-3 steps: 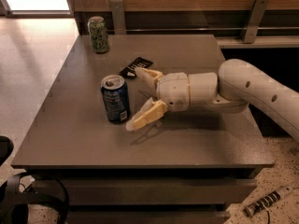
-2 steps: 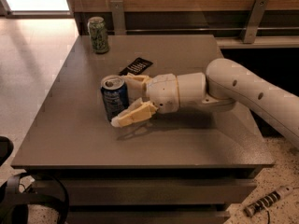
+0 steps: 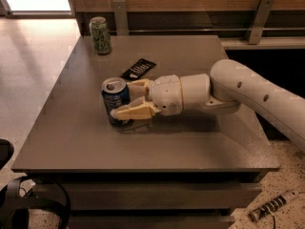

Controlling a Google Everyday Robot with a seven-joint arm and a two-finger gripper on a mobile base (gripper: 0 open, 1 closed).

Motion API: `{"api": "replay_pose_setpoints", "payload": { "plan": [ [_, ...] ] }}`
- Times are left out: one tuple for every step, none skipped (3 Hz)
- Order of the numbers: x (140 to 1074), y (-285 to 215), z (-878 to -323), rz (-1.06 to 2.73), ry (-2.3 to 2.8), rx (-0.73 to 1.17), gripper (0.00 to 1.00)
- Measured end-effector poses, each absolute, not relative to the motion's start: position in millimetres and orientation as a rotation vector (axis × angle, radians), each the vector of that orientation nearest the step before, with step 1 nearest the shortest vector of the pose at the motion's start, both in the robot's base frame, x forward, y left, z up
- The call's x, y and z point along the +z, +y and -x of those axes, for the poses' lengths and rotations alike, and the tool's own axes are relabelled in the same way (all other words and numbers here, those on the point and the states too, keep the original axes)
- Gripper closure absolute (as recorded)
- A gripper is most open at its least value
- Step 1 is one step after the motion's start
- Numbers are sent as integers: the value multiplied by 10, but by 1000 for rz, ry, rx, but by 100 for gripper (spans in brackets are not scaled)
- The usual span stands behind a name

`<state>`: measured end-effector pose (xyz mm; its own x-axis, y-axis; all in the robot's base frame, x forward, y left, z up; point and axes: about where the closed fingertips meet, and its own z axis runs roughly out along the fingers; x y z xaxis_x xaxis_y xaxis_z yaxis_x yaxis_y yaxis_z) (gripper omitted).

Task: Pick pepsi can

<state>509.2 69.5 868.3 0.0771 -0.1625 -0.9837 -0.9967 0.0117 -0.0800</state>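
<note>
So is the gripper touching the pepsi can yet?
Cannot tell. The camera view shows the gripper overlapping the pepsi can with no visible gap, but no plain contact either.

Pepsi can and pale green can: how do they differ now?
The pepsi can is dark blue; the green can pale, patterned. On the table, the pepsi can stands central with the gripper at it; the green can stands alone at the far left corner. Both are upright.

The pepsi can (image 3: 112, 98), dark blue with a silver top, stands upright on the surface (image 3: 71, 142), near its middle. The end effector (image 3: 122, 100) sits close against the can.
</note>
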Motion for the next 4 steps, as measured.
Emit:
{"api": "replay_pose_setpoints", "payload": {
  "plan": [
    [8689, 725, -5079, 1355, 1272, 1059, 98],
    [8691, 733, -5075, 1356, 1271, 1060, 100],
    [8808, 743, -5122, 1352, 1250, 1082, 100],
    [9229, 700, -5261, 1361, 1211, 1037, 100]
  ]
}}
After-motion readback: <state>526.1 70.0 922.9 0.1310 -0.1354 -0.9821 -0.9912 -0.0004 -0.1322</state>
